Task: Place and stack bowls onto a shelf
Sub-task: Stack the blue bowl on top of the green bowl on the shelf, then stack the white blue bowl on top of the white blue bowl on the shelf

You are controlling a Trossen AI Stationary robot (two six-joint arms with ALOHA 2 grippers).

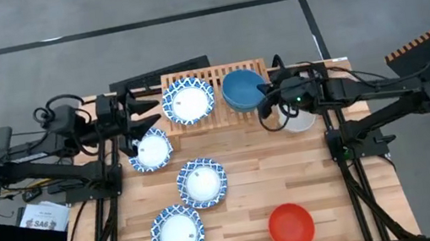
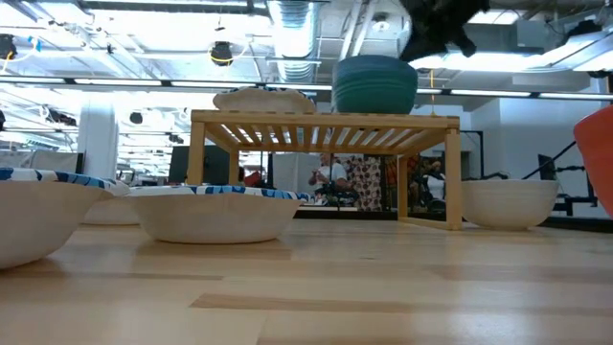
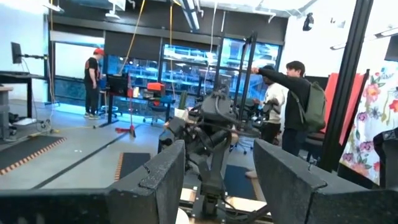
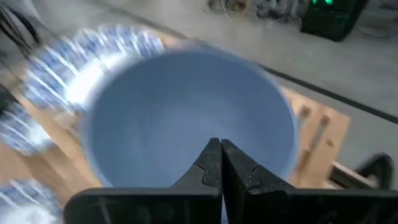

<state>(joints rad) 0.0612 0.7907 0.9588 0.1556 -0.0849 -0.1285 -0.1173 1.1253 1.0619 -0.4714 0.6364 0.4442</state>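
The shelf (image 1: 214, 86) (image 2: 324, 123) stands at the table's far edge. A patterned bowl (image 1: 188, 101) (image 2: 263, 99) sits on its left half. The blue bowl (image 1: 238, 89) (image 4: 186, 118) sits on its right half and shows as a teal stack (image 2: 375, 84) in the low view; no separate green bowl shows. My right gripper (image 1: 264, 101) (image 4: 221, 149) is shut, just over the blue bowl's right rim. My left gripper (image 1: 140, 119) (image 3: 217, 186) is open and holds nothing, above the patterned bowl (image 1: 151, 150) off the shelf's left end. My right gripper's shut fingers (image 4: 210, 163) point slantwise down over the blue bowl's rim on its right side (image 1: 257, 93). I cannot tell whether they touch the rim. The bowl rests on the shelf.
Two more patterned bowls (image 1: 201, 182) (image 1: 177, 233) lie on the table's middle and near left. The red bowl (image 1: 290, 225) is near the front right. The white bowl (image 1: 300, 119) (image 2: 508, 203) sits under my right arm, right of the shelf. People stand in the room beyond.
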